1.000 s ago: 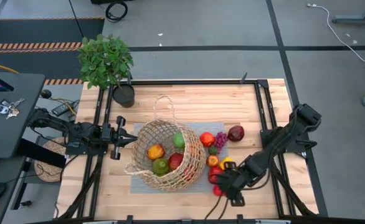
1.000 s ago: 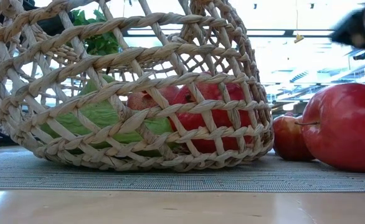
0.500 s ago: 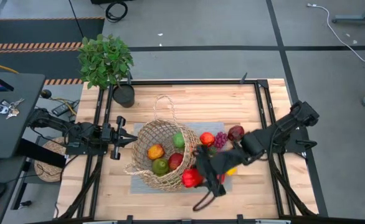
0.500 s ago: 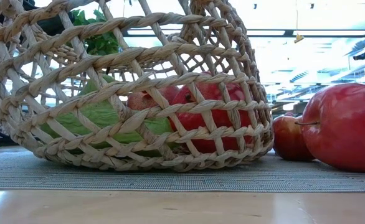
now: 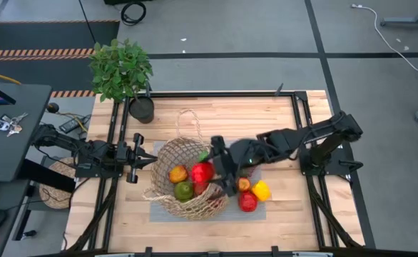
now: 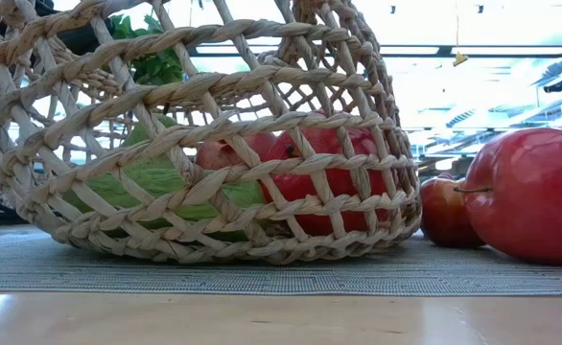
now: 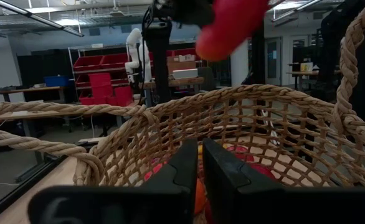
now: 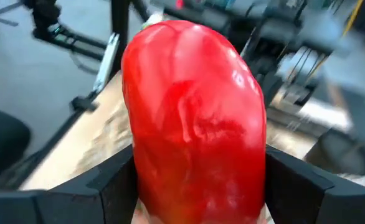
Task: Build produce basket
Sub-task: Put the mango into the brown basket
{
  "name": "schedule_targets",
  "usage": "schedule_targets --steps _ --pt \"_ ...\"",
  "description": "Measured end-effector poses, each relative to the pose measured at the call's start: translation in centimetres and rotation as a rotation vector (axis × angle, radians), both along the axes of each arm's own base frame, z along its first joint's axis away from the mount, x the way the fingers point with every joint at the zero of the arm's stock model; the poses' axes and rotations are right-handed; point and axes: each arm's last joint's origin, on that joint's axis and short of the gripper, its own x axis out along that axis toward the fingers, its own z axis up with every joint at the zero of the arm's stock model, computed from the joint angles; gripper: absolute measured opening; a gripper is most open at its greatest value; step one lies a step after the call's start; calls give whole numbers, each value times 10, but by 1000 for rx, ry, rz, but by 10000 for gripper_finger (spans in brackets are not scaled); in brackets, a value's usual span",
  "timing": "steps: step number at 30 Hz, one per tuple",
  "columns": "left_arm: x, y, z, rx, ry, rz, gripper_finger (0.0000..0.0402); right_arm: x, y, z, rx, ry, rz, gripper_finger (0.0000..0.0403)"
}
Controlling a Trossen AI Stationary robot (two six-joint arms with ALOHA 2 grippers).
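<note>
A loose-woven tan wicker basket [image 5: 187,178], round with thin looped handles, sits on a ribbed grey mat [image 5: 257,212] at the centre of the pale wooden table [image 5: 216,118]. The right claw [image 5: 210,171] reaches in from three o'clock and hangs over the basket's open mouth, its dark fingers clamped on either side of a glossy, smooth red pepper [image 8: 192,124]. Inside the basket lie an orange piece [image 5: 177,173] and a green one [image 5: 184,190]. Just outside its three o'clock rim, on the mat, rest a red fruit [image 5: 247,202], a yellow piece [image 5: 261,190] and a small orange one [image 5: 244,184]. The left claw [image 5: 150,160], fingers pressed together and empty, waits at the basket's nine o'clock edge. A leafy potted plant [image 5: 121,68] stands at the table's eleven o'clock corner.
</note>
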Motion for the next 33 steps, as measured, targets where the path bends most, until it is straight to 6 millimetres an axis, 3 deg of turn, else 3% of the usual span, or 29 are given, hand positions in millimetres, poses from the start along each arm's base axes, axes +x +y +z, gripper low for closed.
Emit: schedule_targets --steps 5,10,17,21,27,33 --pt "0 0 0 0 0 1 29 10 -19 -4 -140 -83 41 287" --pt "0 0 0 0 0 1 35 14 -31 -14 -422 -102 142 287" --pt "0 0 0 0 0 1 30 15 -24 -18 -977 -166 430 287" --pt "0 0 0 0 0 0 29 21 -21 -18 -1181 -197 442 287" --pt "0 0 0 0 -1 0 36 27 -20 -27 -1407 -142 478 287" --pt "1 0 -1 3 8 0 30 30 -22 -28 -1401 -166 492 287"
